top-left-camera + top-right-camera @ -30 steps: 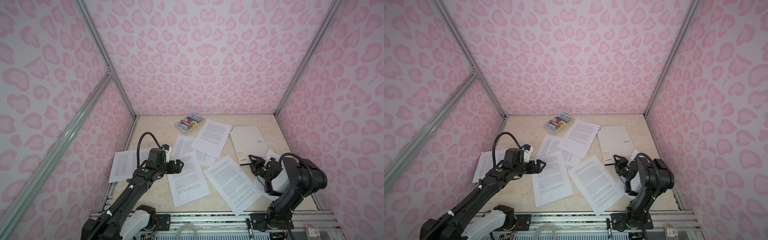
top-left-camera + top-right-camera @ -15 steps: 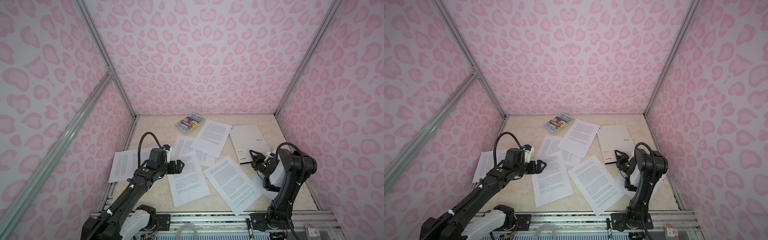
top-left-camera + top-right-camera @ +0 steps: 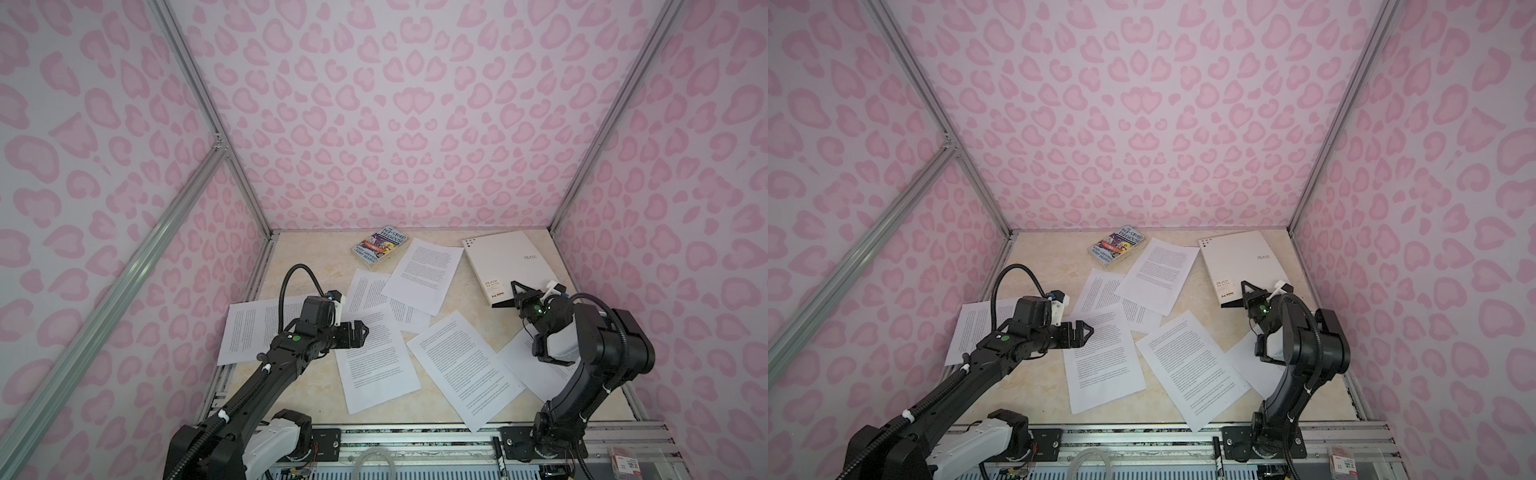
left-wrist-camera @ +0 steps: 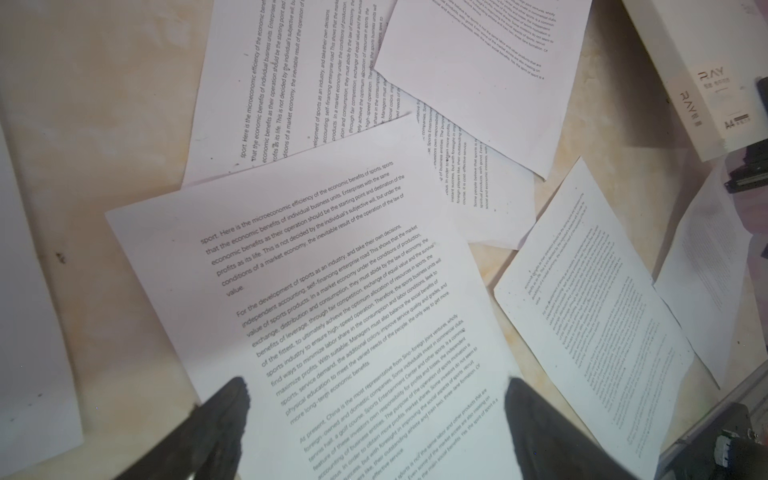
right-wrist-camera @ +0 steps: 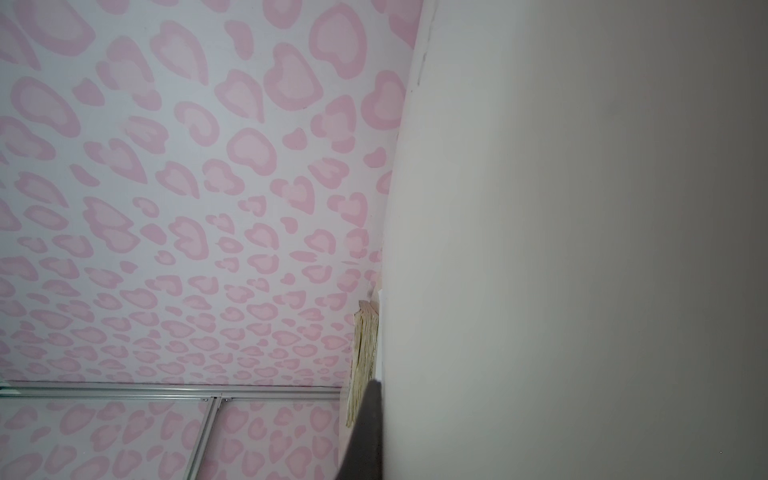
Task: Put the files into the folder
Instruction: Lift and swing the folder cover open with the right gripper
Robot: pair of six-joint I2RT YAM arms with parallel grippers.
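The white folder (image 3: 507,257) (image 3: 1241,257) with RAY lettering is closed at the far right of the table, its near end lifted off the top. My right gripper (image 3: 509,295) (image 3: 1241,293) is shut on its near corner. In the right wrist view the folder's cover (image 5: 582,249) fills one side, pressed against one dark finger (image 5: 370,415); the other finger is hidden behind it. Several files lie loose: one sheet (image 3: 376,359) at the centre, another (image 3: 463,365) to its right, one (image 3: 424,274) farther back. My left gripper (image 3: 361,332) (image 4: 374,382) hovers open over the centre sheet (image 4: 332,291), holding nothing.
A colourful paperback book (image 3: 380,248) (image 3: 1117,250) lies at the far middle. One sheet (image 3: 249,328) overhangs the table's left edge; another (image 3: 523,365) lies partly under the right arm. Pink patterned walls close three sides. A metal rail (image 3: 415,432) runs along the front.
My right gripper has closed on the folder's near corner and moved up and back with it. The left arm has not moved.
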